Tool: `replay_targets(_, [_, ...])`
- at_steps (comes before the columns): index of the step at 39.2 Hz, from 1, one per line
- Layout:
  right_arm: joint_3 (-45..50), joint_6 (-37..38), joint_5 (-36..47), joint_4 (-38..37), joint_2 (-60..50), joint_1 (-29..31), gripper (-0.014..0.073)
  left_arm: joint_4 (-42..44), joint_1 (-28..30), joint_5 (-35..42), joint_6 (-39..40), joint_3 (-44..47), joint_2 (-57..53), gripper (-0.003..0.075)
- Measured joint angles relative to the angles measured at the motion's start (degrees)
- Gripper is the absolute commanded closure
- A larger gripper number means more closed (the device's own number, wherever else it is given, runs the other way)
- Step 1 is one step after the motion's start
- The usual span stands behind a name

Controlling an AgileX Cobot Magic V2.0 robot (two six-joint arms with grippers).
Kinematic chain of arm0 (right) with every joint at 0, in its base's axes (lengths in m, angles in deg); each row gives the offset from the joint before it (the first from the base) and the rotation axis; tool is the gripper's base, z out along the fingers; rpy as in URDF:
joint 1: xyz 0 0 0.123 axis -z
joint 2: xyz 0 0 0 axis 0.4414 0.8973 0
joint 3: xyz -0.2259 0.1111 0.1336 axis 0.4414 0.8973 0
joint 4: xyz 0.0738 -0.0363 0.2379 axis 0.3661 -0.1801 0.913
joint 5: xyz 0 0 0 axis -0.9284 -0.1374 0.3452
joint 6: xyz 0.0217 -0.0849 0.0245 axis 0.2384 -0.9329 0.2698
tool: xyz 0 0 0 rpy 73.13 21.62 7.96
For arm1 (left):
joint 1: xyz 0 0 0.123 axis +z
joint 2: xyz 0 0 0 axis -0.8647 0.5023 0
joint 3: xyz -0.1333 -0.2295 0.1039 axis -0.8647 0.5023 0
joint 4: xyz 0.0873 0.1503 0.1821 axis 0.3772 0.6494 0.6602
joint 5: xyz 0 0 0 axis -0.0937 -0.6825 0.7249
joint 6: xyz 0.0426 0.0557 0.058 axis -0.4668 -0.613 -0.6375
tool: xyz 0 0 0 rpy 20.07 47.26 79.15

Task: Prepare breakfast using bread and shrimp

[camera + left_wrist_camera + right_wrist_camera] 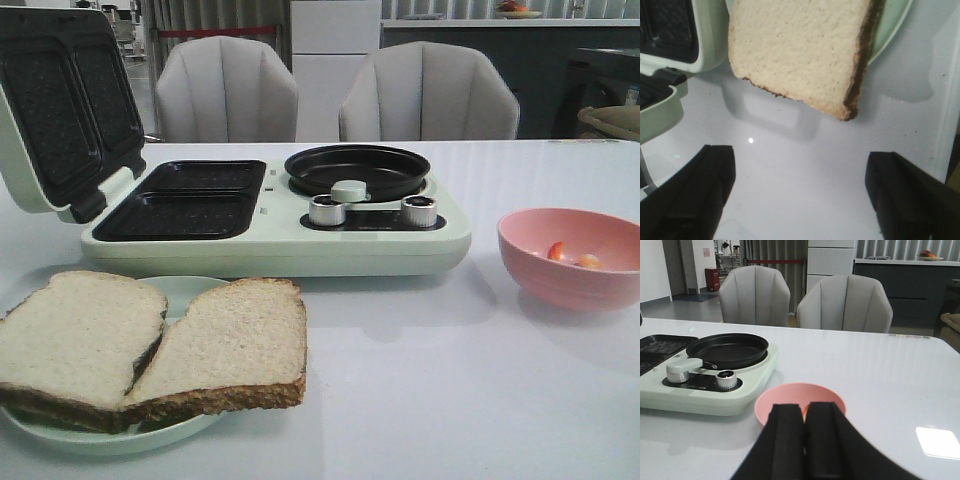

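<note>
Two slices of bread, one on the left (pixel 75 340) and one on the right (pixel 230 345), lie overlapping on a pale green plate (pixel 185 295) at the front left. One slice (pixel 800 50) also shows in the left wrist view, overhanging the plate (pixel 892 30). My left gripper (pixel 800 195) is open and empty above the bare table, just short of that slice. A few orange-pink shrimp (pixel 557 251) lie in a pink bowl (pixel 570 285) at the right. My right gripper (pixel 805 410) is shut, just in front of the bowl (pixel 785 402). An orange sliver shows through its finger gap.
A pale green breakfast maker (pixel 300 240) stands at the middle back, its sandwich lid (pixel 60 110) raised on the left and a black pan (pixel 357 170) on the right. Two grey chairs (pixel 228 90) stand behind the table. Neither arm shows in the front view.
</note>
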Motion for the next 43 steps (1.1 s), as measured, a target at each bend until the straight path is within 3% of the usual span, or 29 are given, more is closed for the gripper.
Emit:
replay_targets(31, [0.0,0.0,0.0,0.0,0.0,0.0,0.0452,13.9,1.7,10.9,0.0,-0.6,20.8,0.0141])
replay_targets(34, [0.0,0.0,0.0,0.0,0.0,0.0,0.0452,15.5,2.5,11.0,0.0,-0.9,21.5,0.0179])
replay_targets(43, [0.0,0.0,0.0,0.0,0.0,0.0,0.0452,17.5,5.0,13.5,0.0,-1.4,22.4,0.0412])
